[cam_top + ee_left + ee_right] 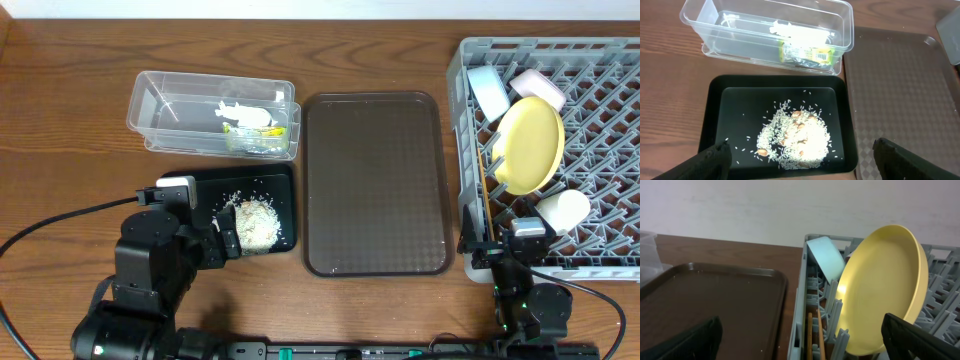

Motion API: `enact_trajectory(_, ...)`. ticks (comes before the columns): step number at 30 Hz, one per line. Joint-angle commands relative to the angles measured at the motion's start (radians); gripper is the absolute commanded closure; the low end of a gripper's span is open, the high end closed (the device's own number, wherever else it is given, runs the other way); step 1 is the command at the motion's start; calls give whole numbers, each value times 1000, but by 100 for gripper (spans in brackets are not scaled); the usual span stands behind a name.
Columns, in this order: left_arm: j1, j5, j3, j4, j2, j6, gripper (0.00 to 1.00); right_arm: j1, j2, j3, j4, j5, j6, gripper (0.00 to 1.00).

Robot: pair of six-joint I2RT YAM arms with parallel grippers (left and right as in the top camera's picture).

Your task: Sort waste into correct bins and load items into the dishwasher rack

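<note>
While both arms sit at the near edge of the table, crumpled white-and-green wrapper scraps (255,122) lie inside the clear tub (160,105) at far left. Just in front of the tub, the black tray (285,178) holds a clump of cooked rice (257,222), with stray grains scattered round it. The left gripper (801,146) hovers above the tray's near side, its fingers spread wide apart and holding nothing. At centre, the brown serving tray (375,185) lies flat beside both bins. To the right stands the grey dishwasher rack (600,115). A light blue bowl (488,90) and a light pink bowl (540,85) lean on edge at its far side, and the yellow plate (530,145) stands tilted in front of them. A white cup (563,210) lies nearer, and the chopsticks (486,200) run along the left wall. The right gripper (801,321) is at the rack's near left corner, fingers apart, gripping nothing
</note>
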Motion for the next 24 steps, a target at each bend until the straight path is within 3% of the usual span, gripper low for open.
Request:
enact_trajectory(1, -4, 2, -4, 1, 1, 17, 8, 7, -3, -2, -4, -5, -13, 1)
enact_trajectory(7, 19, -12, -34, -30, -50, 50, 8, 7, -3, -2, -4, -5, -13, 1)
enact_trajectory(11, 44, -17, -182, 70, -176, 51, 8, 7, -3, -2, -4, -5, -13, 1)
enact_trajectory(18, 56, -17, -563, 398, -455, 47, 7, 7, -3, -2, -4, -5, -13, 1)
enact_trajectory(24, 56, -18, -795, 737, -585, 54, 8, 7, -3, -2, -4, -5, -13, 1)
